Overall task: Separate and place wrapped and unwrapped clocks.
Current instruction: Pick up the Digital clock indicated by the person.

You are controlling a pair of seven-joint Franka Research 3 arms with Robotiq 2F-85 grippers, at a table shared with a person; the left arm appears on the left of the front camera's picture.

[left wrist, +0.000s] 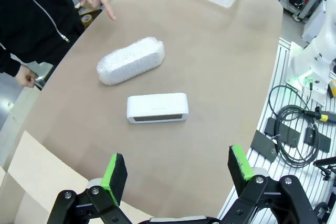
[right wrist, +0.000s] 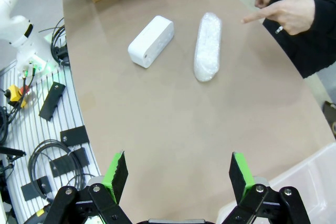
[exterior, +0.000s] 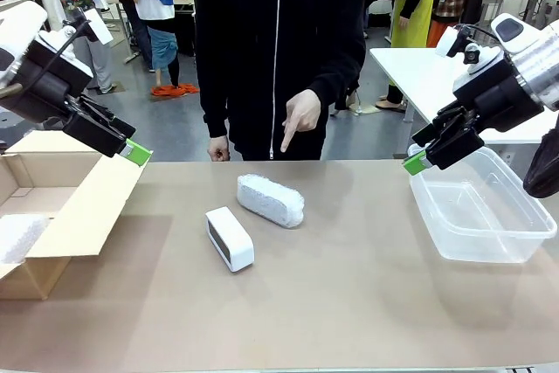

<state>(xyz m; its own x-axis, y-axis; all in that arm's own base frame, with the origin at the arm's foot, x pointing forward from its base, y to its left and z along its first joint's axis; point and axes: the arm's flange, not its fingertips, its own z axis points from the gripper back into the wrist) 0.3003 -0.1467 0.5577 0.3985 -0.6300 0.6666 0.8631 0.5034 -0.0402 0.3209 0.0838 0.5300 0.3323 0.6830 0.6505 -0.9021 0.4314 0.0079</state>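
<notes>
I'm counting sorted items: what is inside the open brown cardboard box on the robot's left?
One white, bumpy foam-wrapped bundle lies in the open brown cardboard box, cut off by the picture's edge. The box's near wall hides part of the inside.

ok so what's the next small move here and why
Probably swing the open left gripper down over the wrapped bundle mid-table: the person's hand points at it, it lies free beside the unwrapped clock, and the cardboard box on that side seems to hold a similar white bundle already.
</notes>
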